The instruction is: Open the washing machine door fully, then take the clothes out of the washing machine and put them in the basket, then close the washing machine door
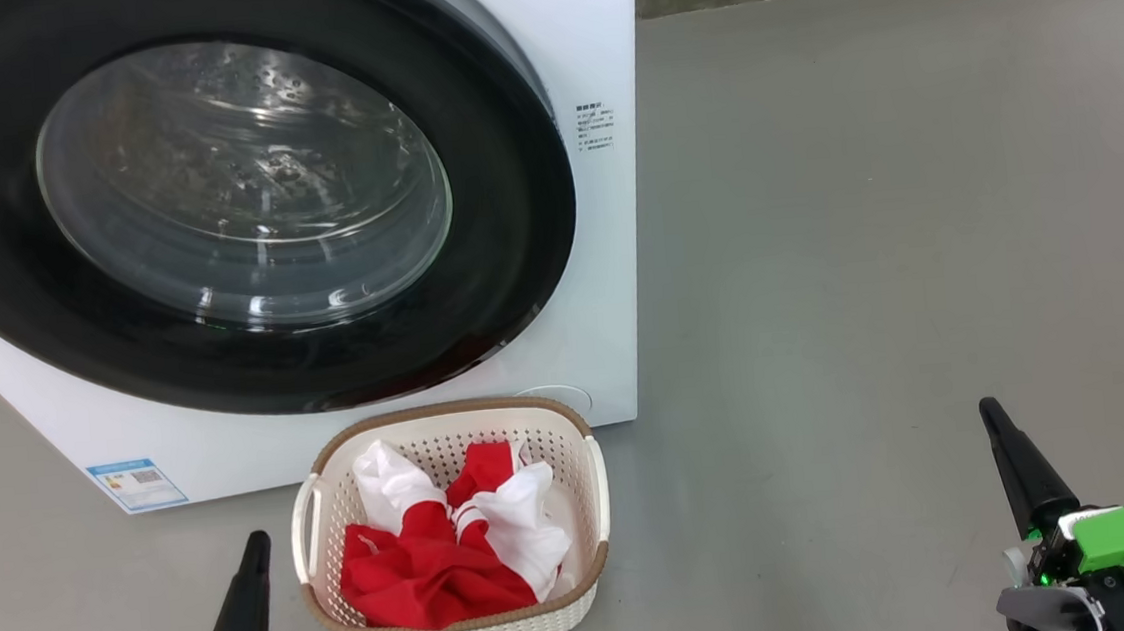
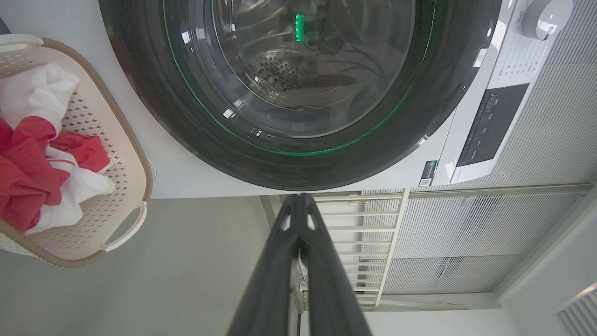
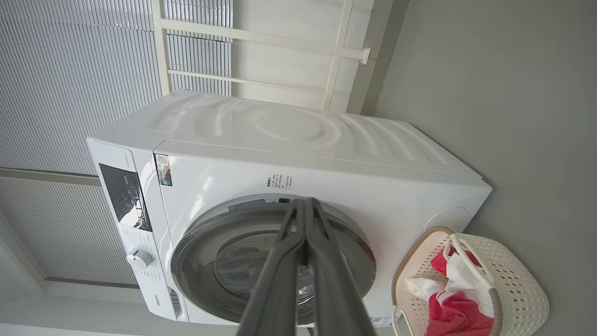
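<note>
The white washing machine [image 1: 607, 252] stands with its black-rimmed round door [image 1: 507, 260] closed flush against its front; through the glass the drum looks bare. In front of it the cream basket [image 1: 588, 514] sits on the floor holding the red and white clothes [image 1: 431, 566]. My left gripper [image 1: 257, 542] is shut, low to the basket's left. My right gripper [image 1: 989, 410] is shut too, well to the basket's right. Both hold nothing. The door [image 2: 233, 154] and basket [image 2: 135, 186] show in the left wrist view, the washing machine [image 3: 326, 140] and basket [image 3: 517, 289] in the right wrist view.
Grey floor [image 1: 866, 231] stretches to the right of the machine up to a wall base. A blue label sticker [image 1: 137, 484] is on the machine's lower front. Slatted white panels [image 3: 70, 70] and a white frame stand behind the machine.
</note>
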Motion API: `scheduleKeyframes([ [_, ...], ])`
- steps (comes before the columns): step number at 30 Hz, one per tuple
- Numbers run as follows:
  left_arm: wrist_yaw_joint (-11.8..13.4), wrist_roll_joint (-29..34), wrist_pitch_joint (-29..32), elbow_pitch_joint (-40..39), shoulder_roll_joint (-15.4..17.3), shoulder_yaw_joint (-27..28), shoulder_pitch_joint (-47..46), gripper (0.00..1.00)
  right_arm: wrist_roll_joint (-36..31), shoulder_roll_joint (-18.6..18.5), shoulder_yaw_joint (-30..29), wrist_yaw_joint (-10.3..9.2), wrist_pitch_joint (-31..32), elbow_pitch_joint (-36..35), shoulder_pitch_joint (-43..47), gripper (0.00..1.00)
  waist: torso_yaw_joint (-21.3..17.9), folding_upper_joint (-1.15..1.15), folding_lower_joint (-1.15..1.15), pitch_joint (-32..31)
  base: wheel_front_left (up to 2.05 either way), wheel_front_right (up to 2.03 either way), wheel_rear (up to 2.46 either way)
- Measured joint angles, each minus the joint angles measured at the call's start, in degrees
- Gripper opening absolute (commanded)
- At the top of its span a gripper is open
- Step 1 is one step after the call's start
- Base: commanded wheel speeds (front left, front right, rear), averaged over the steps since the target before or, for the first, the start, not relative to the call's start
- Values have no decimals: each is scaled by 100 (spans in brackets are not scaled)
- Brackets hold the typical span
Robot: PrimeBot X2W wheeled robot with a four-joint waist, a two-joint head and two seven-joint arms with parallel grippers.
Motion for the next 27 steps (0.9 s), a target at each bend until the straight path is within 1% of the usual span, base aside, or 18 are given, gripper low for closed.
scheduleKeyframes([
  [6,0,-92,49,2,-5,15,0,0,171,0,-9,0,14,-7,-72,0,-4,0,0,-1,0,0,0],
  [27,0,-92,51,2,-13,24,0,0,171,-1,-13,0,14,-7,-72,0,-3,0,0,-1,0,0,0],
])
